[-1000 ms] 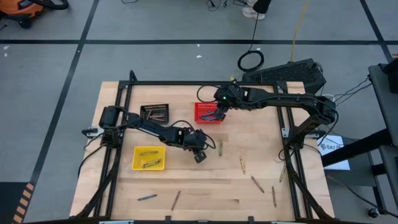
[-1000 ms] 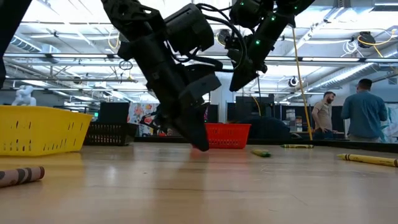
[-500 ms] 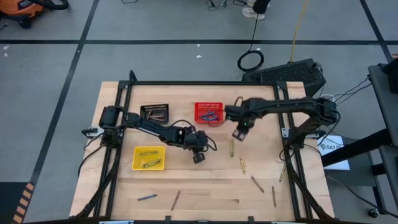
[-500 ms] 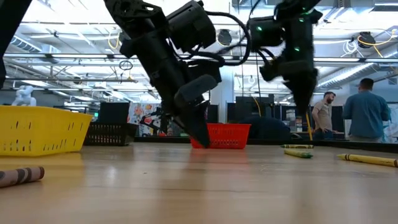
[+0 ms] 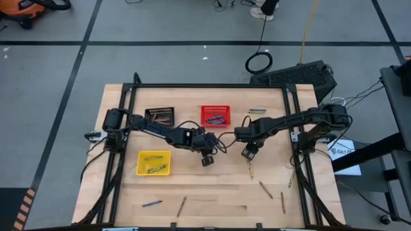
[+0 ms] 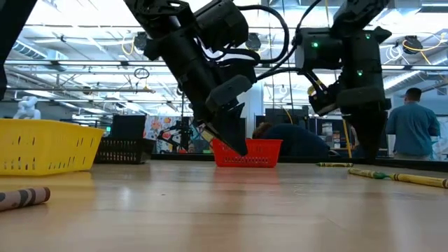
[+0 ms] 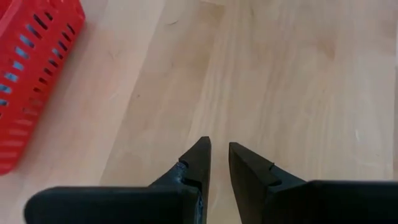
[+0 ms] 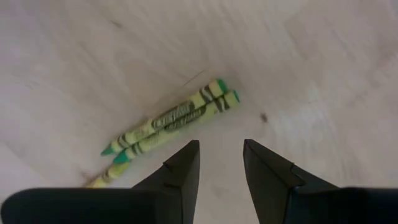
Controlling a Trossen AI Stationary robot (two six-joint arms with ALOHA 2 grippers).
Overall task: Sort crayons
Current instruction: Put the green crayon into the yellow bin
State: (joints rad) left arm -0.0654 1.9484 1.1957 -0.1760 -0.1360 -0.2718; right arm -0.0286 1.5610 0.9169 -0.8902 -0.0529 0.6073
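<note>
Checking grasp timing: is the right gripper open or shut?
Open: the right gripper shows a clear gap, empty, above two yellow-green crayons.

Bare table [image 5: 212,186] between scattered crayons [image 8: 171,121]

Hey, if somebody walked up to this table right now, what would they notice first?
Probably the two dark arms meeting mid-table: the left gripper hangs empty and open near the red basket, and the right gripper hovers open over a pair of yellow-green crayons. Next, the bright yellow basket on the table's left, and loose crayons strewn along the near edge.
</note>
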